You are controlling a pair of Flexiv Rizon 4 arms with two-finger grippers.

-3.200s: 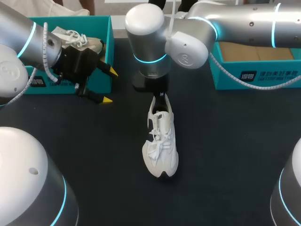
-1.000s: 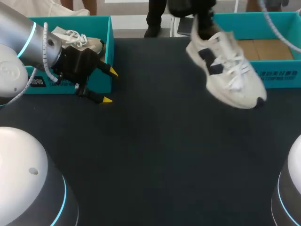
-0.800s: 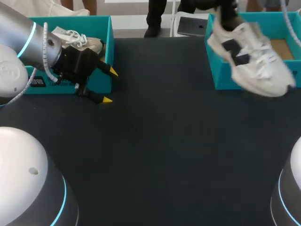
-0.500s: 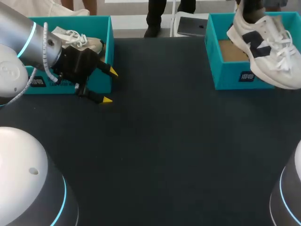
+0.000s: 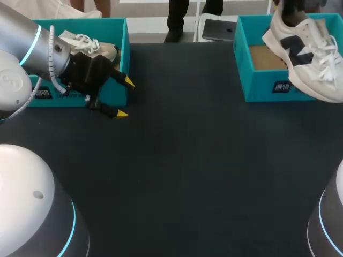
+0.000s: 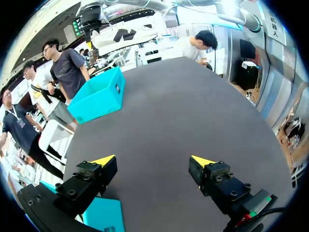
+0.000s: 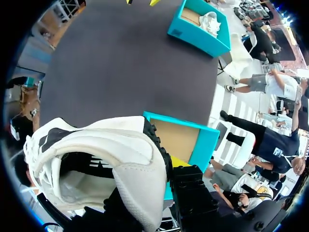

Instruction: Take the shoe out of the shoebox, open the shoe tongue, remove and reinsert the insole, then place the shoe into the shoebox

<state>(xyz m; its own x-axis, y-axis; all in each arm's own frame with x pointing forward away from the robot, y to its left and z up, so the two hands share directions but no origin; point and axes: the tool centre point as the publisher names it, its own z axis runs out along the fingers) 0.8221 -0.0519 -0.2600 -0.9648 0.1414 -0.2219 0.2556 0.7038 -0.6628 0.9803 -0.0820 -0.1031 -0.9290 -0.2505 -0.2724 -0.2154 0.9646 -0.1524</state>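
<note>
A white shoe with dark side marks point(image 5: 305, 53) hangs tilted, toe down, over the front wall of the right teal shoebox point(image 5: 268, 80). My right gripper point(image 7: 155, 193) is shut on the shoe's heel point(image 7: 140, 188), with one finger outside the heel wall and the other inside the shoe. In the head view that gripper is hidden past the top edge. The box's brown floor point(image 7: 178, 140) lies under the shoe. My left gripper point(image 5: 125, 97) stays open by the left box; nothing is between its fingers point(image 6: 104, 161).
The left teal shoebox point(image 5: 115, 91) holds a second white shoe point(image 5: 88, 45). Dark table surface point(image 5: 187, 160) spreads between the two boxes. From the left wrist view the right box point(image 6: 96, 94) stands far across the table.
The right arm lifted the shoe off the table's middle and carried it right, to above the right box. In the last half second it kept moving. The left arm kept still.
</note>
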